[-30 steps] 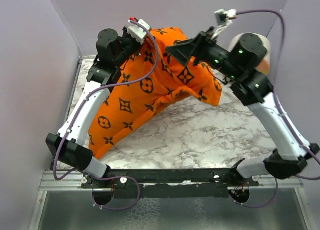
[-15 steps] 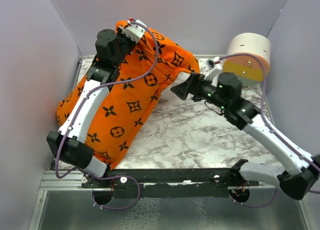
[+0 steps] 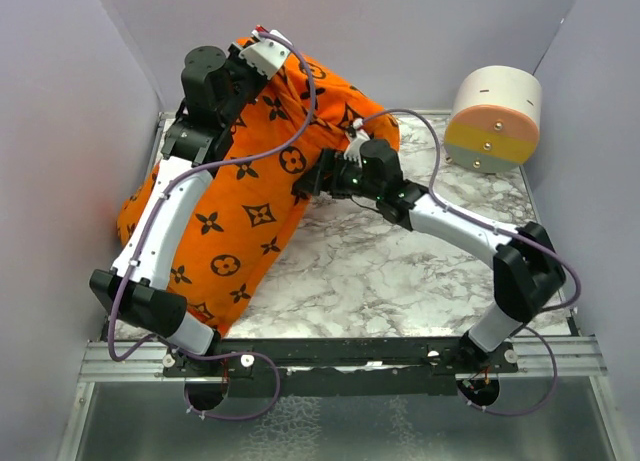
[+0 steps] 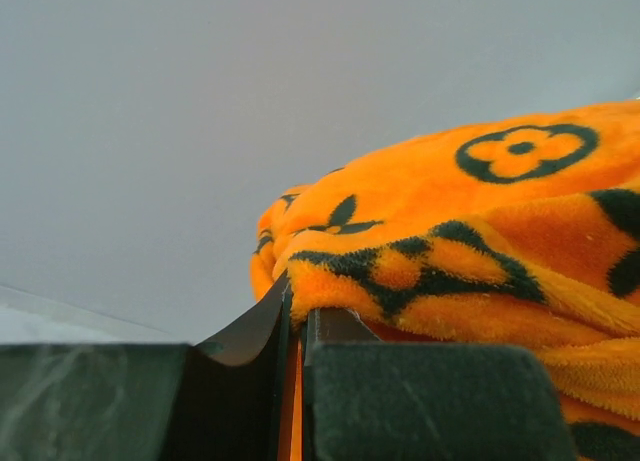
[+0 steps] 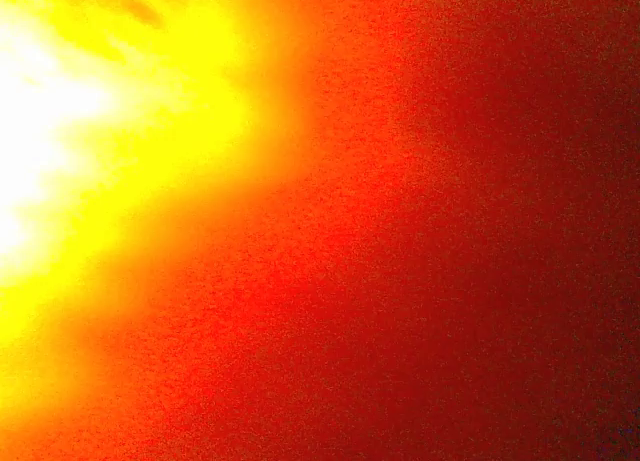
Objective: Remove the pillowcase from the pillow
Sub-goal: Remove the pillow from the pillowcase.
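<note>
Mid-strip: my left gripper (image 4: 296, 316) pinches the orange pillowcase (image 3: 240, 211) up at the table's (image 3: 400, 271) back-left, the pillow presumably inside, while my right gripper (image 3: 318, 179) is pressed into fabric (can't tell its jaws), so next I'd hunt for the pillow.

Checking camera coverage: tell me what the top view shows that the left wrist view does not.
Only the top view: the marble table, the round cylinder at the far right, and the right end effector up against the pillowcase, its tips hidden. Only the left wrist view: the left end effector close up, shut on a fold of that fabric. Both: the orange pillowcase with its black pattern and the grey wall.
</note>
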You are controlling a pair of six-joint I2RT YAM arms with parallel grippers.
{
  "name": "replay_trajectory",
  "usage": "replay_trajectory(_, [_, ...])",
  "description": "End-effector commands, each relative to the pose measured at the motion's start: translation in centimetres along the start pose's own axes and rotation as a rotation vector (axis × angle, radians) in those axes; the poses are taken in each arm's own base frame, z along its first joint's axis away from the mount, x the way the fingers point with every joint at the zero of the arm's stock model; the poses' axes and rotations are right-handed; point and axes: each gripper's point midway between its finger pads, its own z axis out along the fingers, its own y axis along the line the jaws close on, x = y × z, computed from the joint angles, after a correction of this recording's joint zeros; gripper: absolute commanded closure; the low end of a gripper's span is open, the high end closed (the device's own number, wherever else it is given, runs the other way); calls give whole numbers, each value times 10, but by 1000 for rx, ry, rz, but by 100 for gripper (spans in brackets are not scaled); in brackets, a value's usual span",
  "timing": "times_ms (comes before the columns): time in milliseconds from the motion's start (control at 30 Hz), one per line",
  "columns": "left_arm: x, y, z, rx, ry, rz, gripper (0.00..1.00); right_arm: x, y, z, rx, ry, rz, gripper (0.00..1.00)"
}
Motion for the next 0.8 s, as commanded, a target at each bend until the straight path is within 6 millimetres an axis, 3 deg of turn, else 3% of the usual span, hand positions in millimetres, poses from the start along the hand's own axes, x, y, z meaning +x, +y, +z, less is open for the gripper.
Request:
replay_trajectory(0, [-120,74,-46,-210,-342,25,100,-70,38,29,-73,-189,-107,28])
replay_trajectory(100, [-131,80,-50,-209,-353,10,100,-134,69,34,-60,-338,-246,56])
replay_trajectory(233, [-154,93,-58,-221,-392,5,100,-228,123,7,-39,-603,-441,98])
replay_trajectory(333, [-178,106,-71,-246,-444,8,100,-281,162,-25,-42,-781,-553,99])
replay_trajectory(400, [-192,115,-83,-268,-485,10,100,-304,185,-48,-51,-878,-615,99])
replay_trajectory(500, [-204,118,-99,-282,-535,27,100,-321,203,-75,-53,-977,-682,99])
replay_trajectory(600, [-196,105,-109,-231,-526,40,100,-315,200,-84,-45,-992,-732,99])
replay_trajectory(700, [-156,70,-104,-122,-435,41,100,-294,180,-81,-9,-926,-755,99])
replay_trajectory(767, [-129,45,-107,-50,-382,44,100,-274,154,-70,44,-850,-755,99])
